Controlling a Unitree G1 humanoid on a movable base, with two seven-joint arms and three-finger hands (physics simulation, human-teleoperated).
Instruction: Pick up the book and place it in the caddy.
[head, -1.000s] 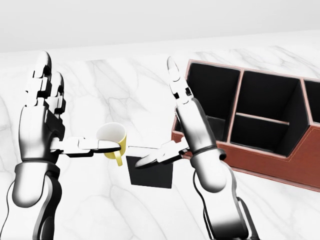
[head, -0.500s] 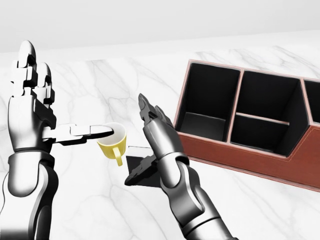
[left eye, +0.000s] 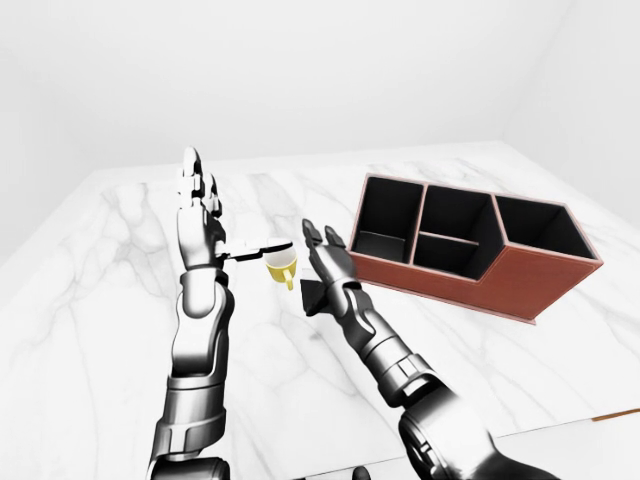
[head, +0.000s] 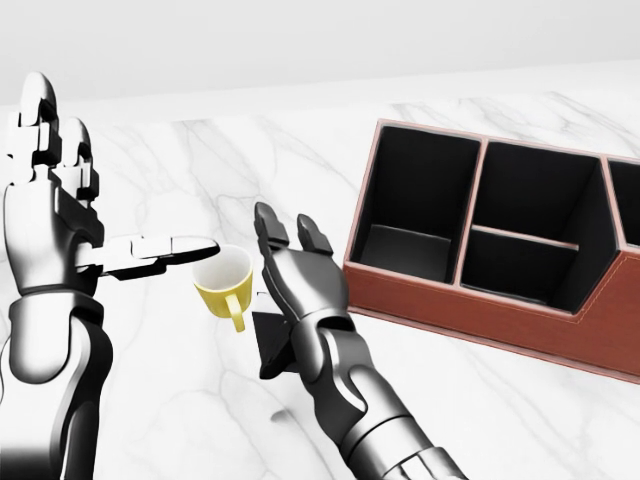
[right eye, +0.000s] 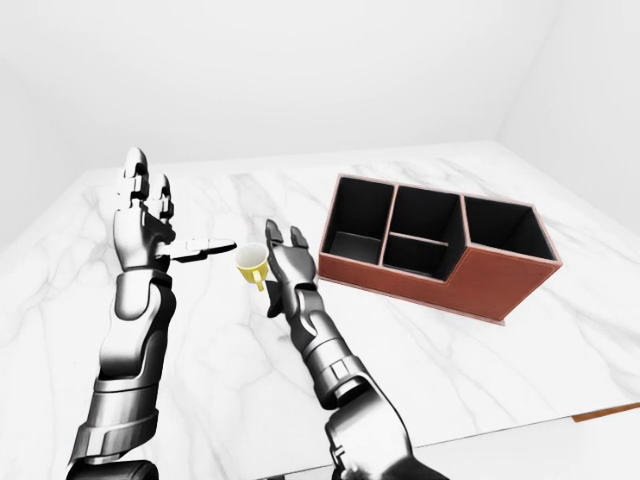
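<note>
Head view alone: book (head: 270, 345) under right hand (head: 300, 280).

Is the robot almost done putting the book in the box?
Not yet. Nothing is finished: the caddy has no book inside. The right hand hovers open over the dark book, which lies on the marble table beside the yellow mug. Gripping, lifting and dropping it in are all left.

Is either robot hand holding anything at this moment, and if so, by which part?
Nothing is held. The right robot hand is open over the book, partly hiding it; the left robot hand is open, its thumb reaching toward the mug.
</note>
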